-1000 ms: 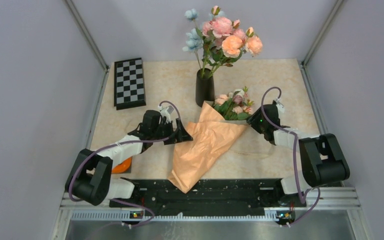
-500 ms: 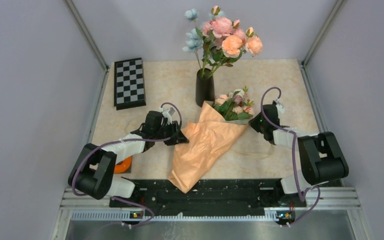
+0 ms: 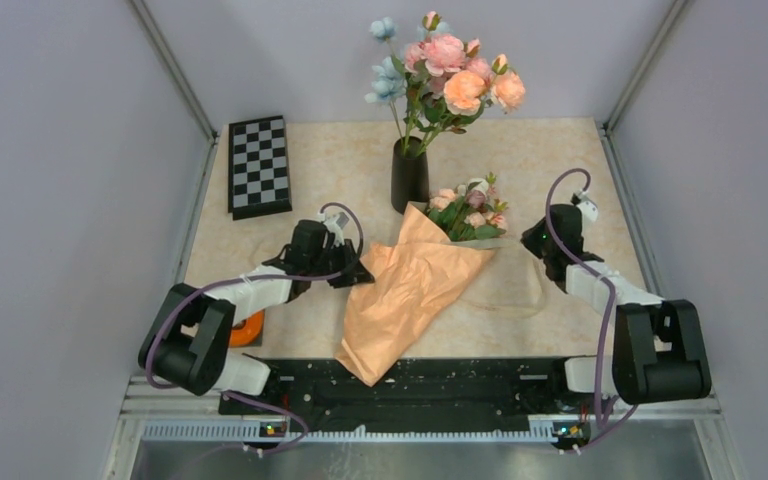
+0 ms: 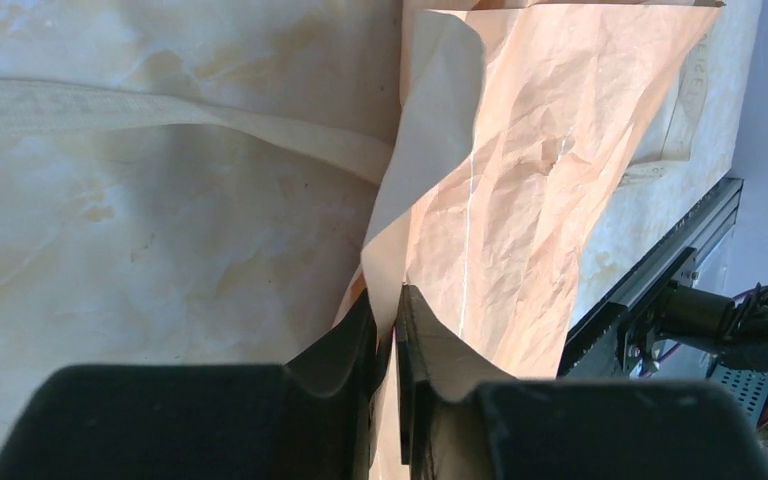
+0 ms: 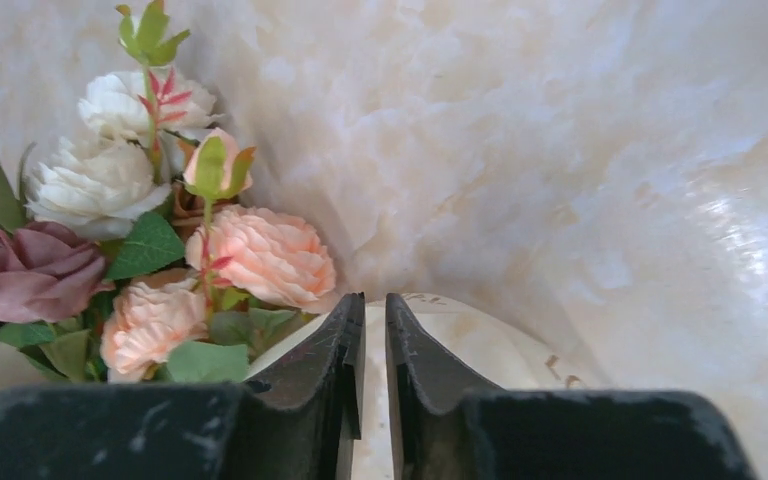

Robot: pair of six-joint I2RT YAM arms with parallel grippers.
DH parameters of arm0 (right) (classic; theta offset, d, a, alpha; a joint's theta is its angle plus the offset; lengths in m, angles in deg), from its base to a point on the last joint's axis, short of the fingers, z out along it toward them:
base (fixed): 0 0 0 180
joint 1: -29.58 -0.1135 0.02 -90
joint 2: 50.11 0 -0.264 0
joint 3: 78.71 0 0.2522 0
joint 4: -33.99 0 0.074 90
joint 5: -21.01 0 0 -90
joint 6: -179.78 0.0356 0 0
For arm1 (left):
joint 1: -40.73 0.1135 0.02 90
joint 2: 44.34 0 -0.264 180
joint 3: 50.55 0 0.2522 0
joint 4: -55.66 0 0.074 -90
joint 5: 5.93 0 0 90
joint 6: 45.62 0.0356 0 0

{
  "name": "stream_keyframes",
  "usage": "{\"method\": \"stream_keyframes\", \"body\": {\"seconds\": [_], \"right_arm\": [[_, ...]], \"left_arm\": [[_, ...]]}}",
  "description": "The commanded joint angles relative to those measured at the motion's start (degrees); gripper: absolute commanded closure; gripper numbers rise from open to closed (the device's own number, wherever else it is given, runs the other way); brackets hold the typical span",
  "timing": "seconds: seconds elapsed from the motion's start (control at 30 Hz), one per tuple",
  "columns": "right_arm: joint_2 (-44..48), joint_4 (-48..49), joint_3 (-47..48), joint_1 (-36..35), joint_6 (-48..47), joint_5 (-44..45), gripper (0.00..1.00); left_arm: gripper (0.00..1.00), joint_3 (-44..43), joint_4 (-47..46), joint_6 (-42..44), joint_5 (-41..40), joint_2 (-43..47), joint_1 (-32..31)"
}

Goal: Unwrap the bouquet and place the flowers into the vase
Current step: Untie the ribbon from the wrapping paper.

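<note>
Left wrist view: my left gripper has its jaws pinched on the left edge of the peach paper around the bouquet. It lies on the table, tip toward me, with the flowers at its far end just right of the black vase. My right gripper, right of the blooms, has its jaws almost together over a pale sheet — whether that is caught between them I cannot tell.
</note>
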Motion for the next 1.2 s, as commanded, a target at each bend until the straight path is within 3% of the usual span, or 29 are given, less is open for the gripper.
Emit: {"method": "stream_keyframes", "body": {"seconds": [0.0,0.2,0.43,0.67,1.03,1.17], "right_arm": [[3.22,-6.11,2.30,2.02,-7.10,0.33,0.78],[4.13,-10.36,2.17,4.81,-10.22,-2.78,0.49],[-1.20,-10.91,4.80,4.86,-13.82,-5.78,0.46],[-4.50,-11.09,6.45,4.87,-15.59,-6.35,0.57],[-4.23,-15.29,7.20,4.95,-12.30,0.63,0.99],[0.25,-17.05,6.03,9.95,-8.20,3.03,1.00]], "left_arm": [[0.87,-2.30,-2.99,0.35,0.05,-1.07,-0.22],[0.96,-3.32,-2.96,1.18,0.31,-2.36,-0.22],[1.00,-5.13,-2.83,2.03,0.55,-4.11,-0.19],[1.00,-7.63,-1.28,3.44,-0.47,-5.36,-0.13],[1.00,-9.72,0.69,5.04,-1.81,-7.10,-0.04],[1.00,-10.10,1.12,5.47,-2.15,-7.26,0.11]]}}
